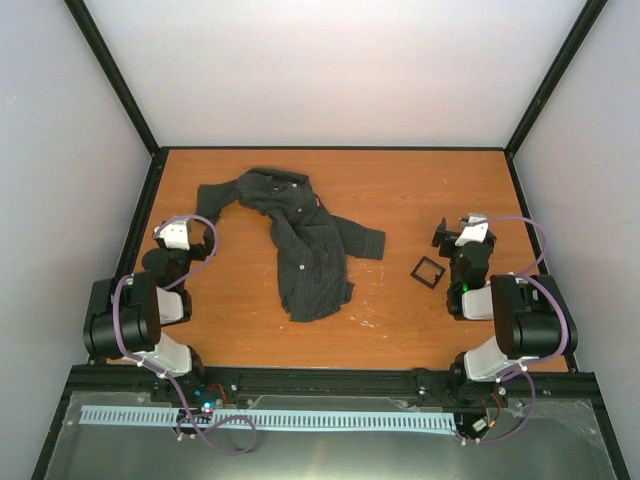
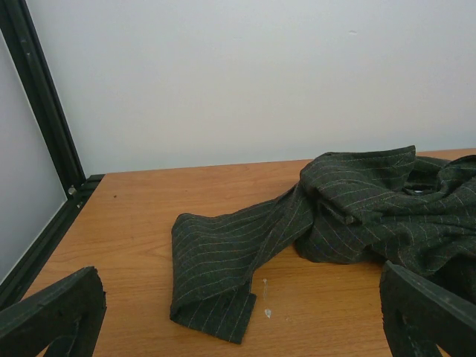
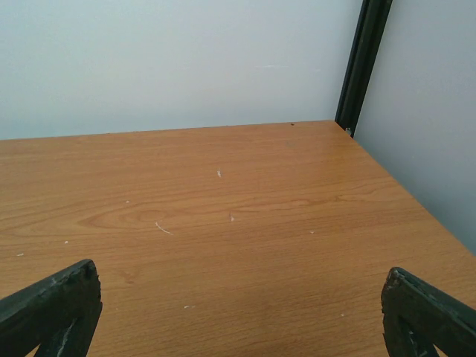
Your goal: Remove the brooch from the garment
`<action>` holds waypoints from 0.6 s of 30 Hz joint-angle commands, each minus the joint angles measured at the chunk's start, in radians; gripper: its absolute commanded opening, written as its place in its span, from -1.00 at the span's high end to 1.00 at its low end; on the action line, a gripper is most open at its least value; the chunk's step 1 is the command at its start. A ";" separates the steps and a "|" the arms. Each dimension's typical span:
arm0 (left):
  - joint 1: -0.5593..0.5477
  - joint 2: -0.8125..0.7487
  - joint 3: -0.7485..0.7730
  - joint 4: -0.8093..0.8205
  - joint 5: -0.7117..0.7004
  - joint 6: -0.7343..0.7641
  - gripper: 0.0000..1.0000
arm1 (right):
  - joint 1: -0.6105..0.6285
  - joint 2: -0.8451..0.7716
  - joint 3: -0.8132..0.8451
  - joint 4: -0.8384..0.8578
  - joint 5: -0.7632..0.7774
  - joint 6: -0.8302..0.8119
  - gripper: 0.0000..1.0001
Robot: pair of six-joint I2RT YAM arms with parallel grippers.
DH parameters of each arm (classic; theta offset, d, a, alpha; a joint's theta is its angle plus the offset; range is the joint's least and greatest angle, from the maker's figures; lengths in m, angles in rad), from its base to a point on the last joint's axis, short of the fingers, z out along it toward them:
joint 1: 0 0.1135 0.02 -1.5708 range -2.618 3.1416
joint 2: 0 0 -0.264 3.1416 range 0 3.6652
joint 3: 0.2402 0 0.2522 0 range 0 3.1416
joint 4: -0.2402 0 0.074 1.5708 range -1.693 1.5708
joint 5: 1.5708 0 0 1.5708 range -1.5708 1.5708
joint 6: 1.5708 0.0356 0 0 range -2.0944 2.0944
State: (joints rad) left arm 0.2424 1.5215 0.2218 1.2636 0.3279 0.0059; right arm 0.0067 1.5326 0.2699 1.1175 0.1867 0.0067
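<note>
The garment (image 1: pixel 310 250), a dark pinstriped shirt, lies crumpled in the middle of the wooden table. In the left wrist view its sleeve (image 2: pixel 223 260) stretches toward me, with the bunched body (image 2: pixel 372 201) behind it. The brooch is too small to make out in any view. My left gripper (image 1: pixel 183 228) (image 2: pixel 244 301) is open just short of the sleeve's cuff, with nothing between its fingers. My right gripper (image 1: pixel 457 228) (image 3: pixel 242 297) is open over bare wood at the right, well away from the garment.
A small black square tray (image 1: pixel 427 270) lies on the table between the garment and the right arm. Black frame posts (image 2: pixel 44 111) (image 3: pixel 361 59) and white walls close in the table's sides and back.
</note>
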 commanded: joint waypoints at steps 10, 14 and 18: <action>0.003 0.001 0.015 0.019 0.001 -0.019 -0.99 | 0.005 0.006 0.004 0.015 0.002 -0.011 -1.00; 0.004 -0.020 0.047 -0.049 0.036 -0.009 -1.00 | 0.004 -0.007 -0.004 0.022 0.059 0.009 -1.00; 0.003 -0.046 0.333 -0.623 0.157 0.064 -0.99 | 0.012 -0.130 0.096 -0.235 0.151 0.042 -1.00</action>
State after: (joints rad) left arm 0.2424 1.5005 0.2886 1.1122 0.3683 0.0124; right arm 0.0082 1.5097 0.2733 1.0786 0.2276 0.0120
